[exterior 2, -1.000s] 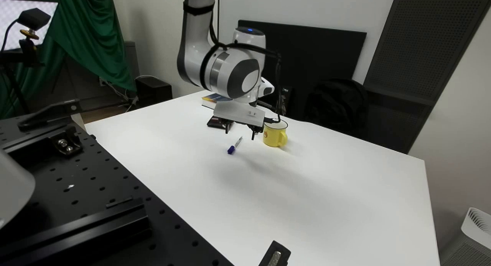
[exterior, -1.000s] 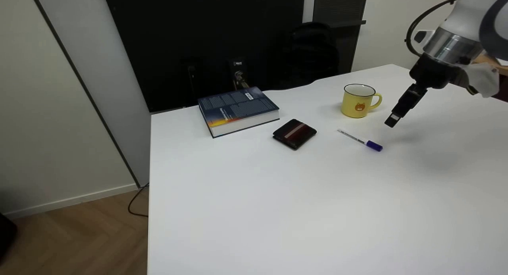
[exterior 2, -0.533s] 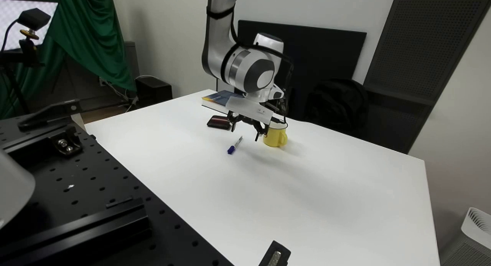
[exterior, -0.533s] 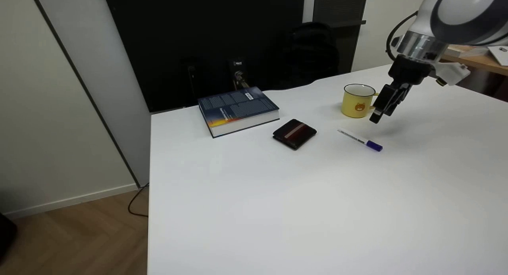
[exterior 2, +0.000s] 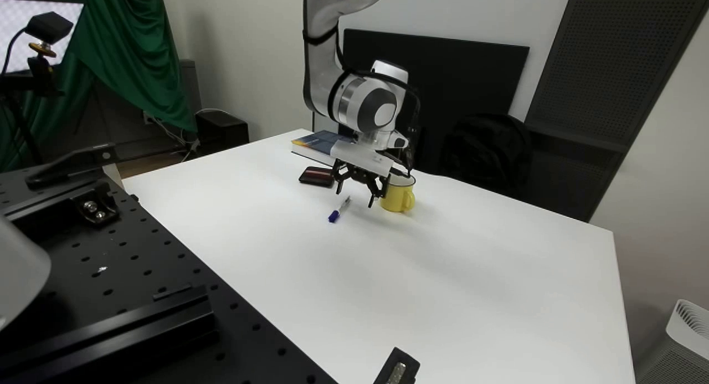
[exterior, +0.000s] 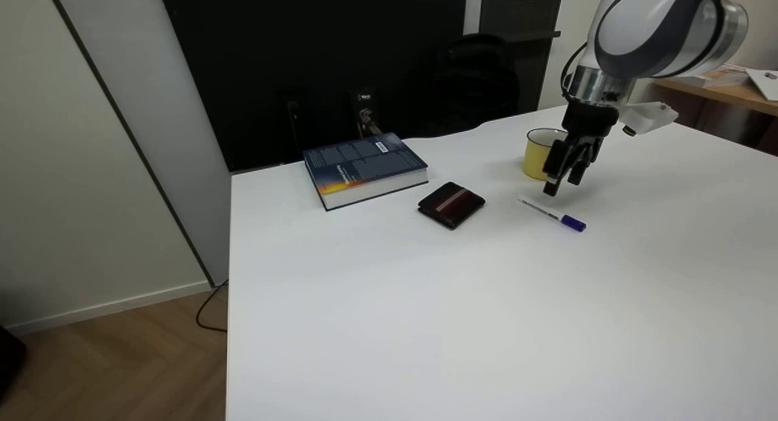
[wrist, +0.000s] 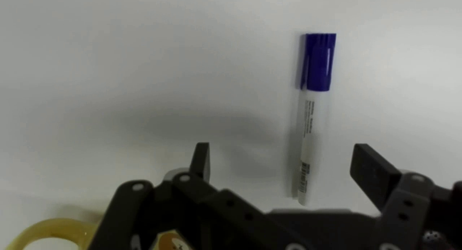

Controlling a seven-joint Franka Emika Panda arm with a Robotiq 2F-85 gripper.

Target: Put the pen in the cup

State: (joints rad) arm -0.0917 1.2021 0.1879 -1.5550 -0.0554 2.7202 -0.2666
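I read every view with twelve o'clock at its top. Taking the pen (wrist: 311, 114) as the hub in an exterior view, I find the yellow mug (exterior: 536, 157) upright near twelve, the dark wallet (exterior: 451, 206) at nine, and a thick book (exterior: 364, 171) lying flat farther out, between nine and ten, all on the white table (exterior: 395, 311). The mug is my close neighbour: in both exterior views my gripper (wrist: 282, 156) covers part of it, and whether we touch I cannot tell. In the wrist view its handle (wrist: 57, 226) shows at eight o'clock from the pen, partly behind my gripper. Around the middle of an exterior view, beyond the table, a black panel (exterior 2: 460, 79) stands at one, a dark bag (exterior 2: 487, 151) between two and three, a white appliance (exterior 2: 684, 339) at four, and a green curtain (exterior 2: 130, 57) hangs at ten.

I count one pen, one mug, one wallet and one book on the table, and two fingers (wrist: 373, 170) on my gripper. Those fingers are spread wide, above the table and clear of the pen. In the wrist view they stand at eight o'clock and between four and five from the pen's middle, the latter closer to the barrel (wrist: 308, 143). The pen lies flat on the table, outside the mug, its blue cap (wrist: 319, 62) toward twelve and the end of its whitish barrel toward six, in that same view.
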